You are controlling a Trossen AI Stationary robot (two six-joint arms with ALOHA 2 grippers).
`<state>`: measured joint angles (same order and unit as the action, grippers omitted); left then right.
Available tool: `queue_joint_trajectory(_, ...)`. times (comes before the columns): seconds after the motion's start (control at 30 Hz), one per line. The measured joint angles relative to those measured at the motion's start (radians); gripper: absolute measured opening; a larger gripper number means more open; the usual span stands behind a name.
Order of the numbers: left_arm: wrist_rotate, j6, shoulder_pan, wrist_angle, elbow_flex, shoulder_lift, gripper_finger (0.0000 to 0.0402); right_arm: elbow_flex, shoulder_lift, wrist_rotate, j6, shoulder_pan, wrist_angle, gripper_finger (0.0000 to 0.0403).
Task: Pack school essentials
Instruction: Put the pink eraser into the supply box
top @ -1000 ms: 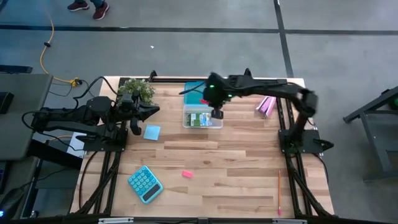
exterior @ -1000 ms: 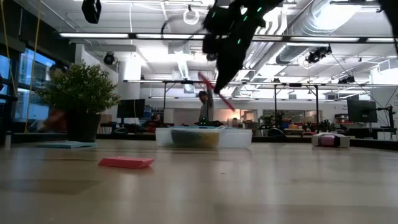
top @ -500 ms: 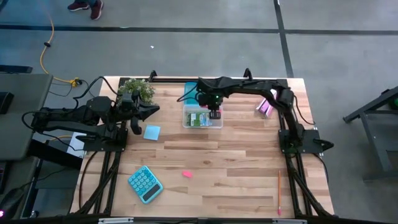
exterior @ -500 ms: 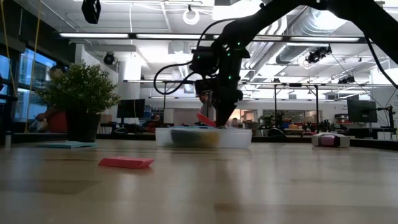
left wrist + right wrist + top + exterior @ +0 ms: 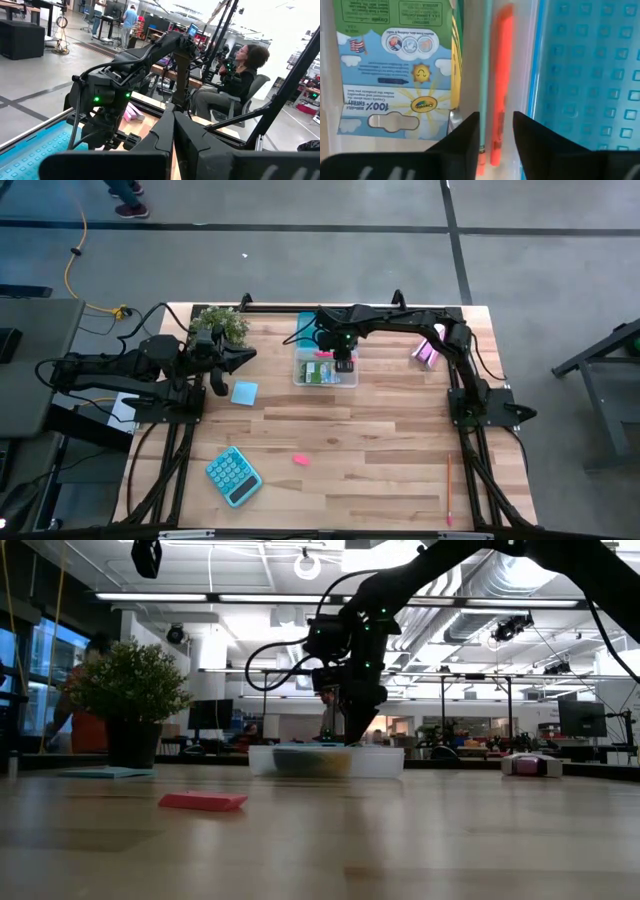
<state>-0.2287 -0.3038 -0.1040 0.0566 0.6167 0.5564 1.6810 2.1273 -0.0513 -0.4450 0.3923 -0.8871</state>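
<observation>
A clear plastic box (image 5: 325, 368) stands at the far middle of the table. In it lie a yellow-green crayon box (image 5: 395, 70), a teal pen (image 5: 484, 65) and a pink-red pen (image 5: 502, 75) along the box's wall. My right gripper (image 5: 495, 145) is open, low in the box, with its fingers on either side of the pink-red pen's near end; it also shows in the high view (image 5: 345, 362). My left gripper (image 5: 240, 357) is shut and empty at the far left. The scissors do not show plainly.
A light-blue note pad (image 5: 244, 392), a pink eraser (image 5: 300, 460), a teal calculator (image 5: 232, 476) and a thin pencil (image 5: 449, 490) lie on the table. A pink-and-white packet (image 5: 427, 352) lies at the far right. A potted plant (image 5: 222, 325) and a blue lid (image 5: 308, 330) are at the far edge.
My right gripper has gone down into the clear box with the pink-red pen. The pen hung tilted below the fingers a second ago. Now it lies flat in the box beside the teal pen.
</observation>
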Motion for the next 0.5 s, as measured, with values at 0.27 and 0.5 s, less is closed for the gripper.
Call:
queue_joint_trajectory(0.27,0.000,0.000,0.000,0.000,0.000,0.000,0.0000,0.040,-0.042,0.000,0.063,0.000,-0.118,0.0169)
queue_joint_trajectory(0.5,-0.003,0.001,0.000,0.007,0.000,0.000,0.0000,-0.189,-0.338,-0.161,0.167,-0.012,0.004,0.0149)
